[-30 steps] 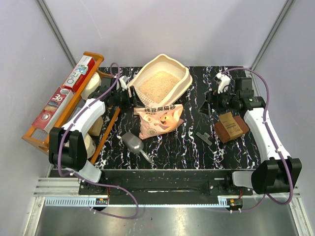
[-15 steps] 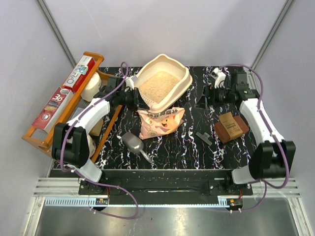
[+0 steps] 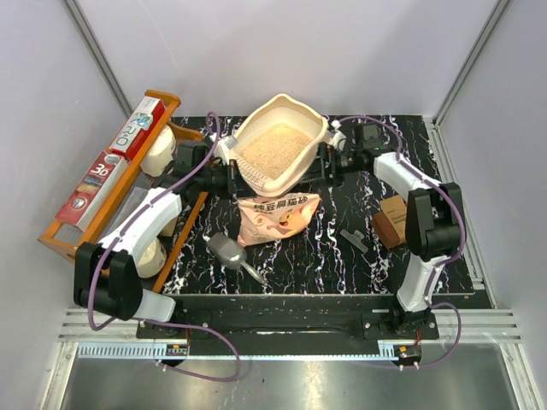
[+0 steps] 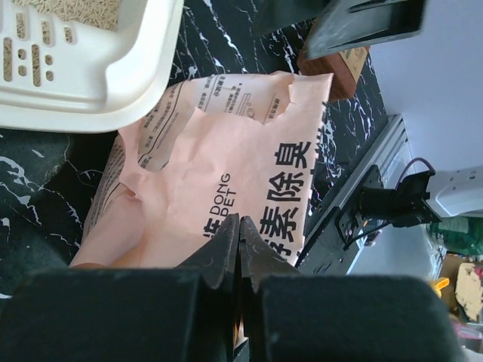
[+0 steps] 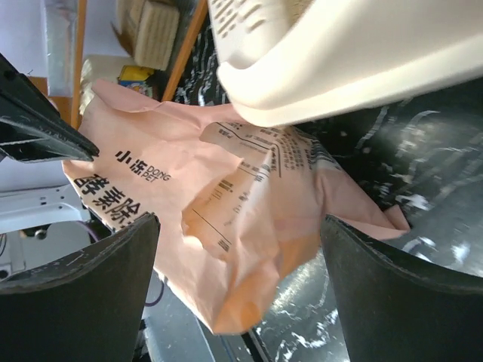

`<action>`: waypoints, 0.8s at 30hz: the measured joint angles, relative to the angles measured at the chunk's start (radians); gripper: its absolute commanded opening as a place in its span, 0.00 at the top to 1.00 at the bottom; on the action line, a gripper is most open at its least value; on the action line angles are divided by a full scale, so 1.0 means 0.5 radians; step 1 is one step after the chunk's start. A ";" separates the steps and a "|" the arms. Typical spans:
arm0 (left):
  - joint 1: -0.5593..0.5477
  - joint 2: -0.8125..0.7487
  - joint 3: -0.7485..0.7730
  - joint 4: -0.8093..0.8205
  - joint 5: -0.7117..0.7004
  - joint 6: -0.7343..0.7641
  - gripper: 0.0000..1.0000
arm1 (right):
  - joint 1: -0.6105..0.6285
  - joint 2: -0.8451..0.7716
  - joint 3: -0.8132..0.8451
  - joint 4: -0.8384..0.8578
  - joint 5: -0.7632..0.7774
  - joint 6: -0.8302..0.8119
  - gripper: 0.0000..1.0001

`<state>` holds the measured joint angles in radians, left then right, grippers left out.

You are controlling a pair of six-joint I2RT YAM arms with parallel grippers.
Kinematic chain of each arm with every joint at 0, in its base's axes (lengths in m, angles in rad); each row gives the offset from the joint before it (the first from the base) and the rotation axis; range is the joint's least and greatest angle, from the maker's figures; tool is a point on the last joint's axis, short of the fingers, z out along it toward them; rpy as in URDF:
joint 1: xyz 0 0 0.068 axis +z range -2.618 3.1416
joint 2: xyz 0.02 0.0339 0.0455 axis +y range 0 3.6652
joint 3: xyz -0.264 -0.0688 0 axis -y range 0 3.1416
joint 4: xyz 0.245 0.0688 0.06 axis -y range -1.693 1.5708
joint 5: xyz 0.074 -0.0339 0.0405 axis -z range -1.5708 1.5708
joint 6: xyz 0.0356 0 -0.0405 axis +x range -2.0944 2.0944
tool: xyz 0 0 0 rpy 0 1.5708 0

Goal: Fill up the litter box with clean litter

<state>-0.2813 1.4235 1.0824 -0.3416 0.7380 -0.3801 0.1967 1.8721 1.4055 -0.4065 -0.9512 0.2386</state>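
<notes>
Two tools at the pink bag [image 3: 278, 213], which lies on the counter [image 3: 342, 256] against the litter box [image 3: 318, 141] near rim. Left tool [image 4: 240, 228] fully pinched at the bag edge; can't tell if film is caught. Right tool [image 5: 241, 283] wide, straddling its corner. Clean litter [image 3: 272, 145] partly fills the box. Suggest: bite deep on the fold, lift both sides evenly.

The litter box [image 3: 283, 103] is smooth cream plastic, the clean litter [image 3: 272, 152] grainy. The pink bag [image 3: 282, 218] looks crinkled and matt.
</notes>
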 measured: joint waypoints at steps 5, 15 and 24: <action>0.000 -0.127 -0.079 0.066 0.081 0.065 1.00 | 0.132 0.064 0.002 0.093 -0.122 0.112 0.10; 0.002 -0.195 -0.245 0.441 0.180 0.049 1.00 | 0.168 0.179 0.017 0.143 -0.219 0.179 0.11; 0.002 -0.195 -0.249 0.655 0.240 -0.018 1.00 | 0.206 0.179 0.020 0.146 -0.321 0.159 0.40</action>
<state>-0.2806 1.3262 0.9577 -0.0139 0.8577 -0.3893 0.2996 1.9614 1.4155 -0.3336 -1.1118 0.3183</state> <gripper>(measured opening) 0.027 0.712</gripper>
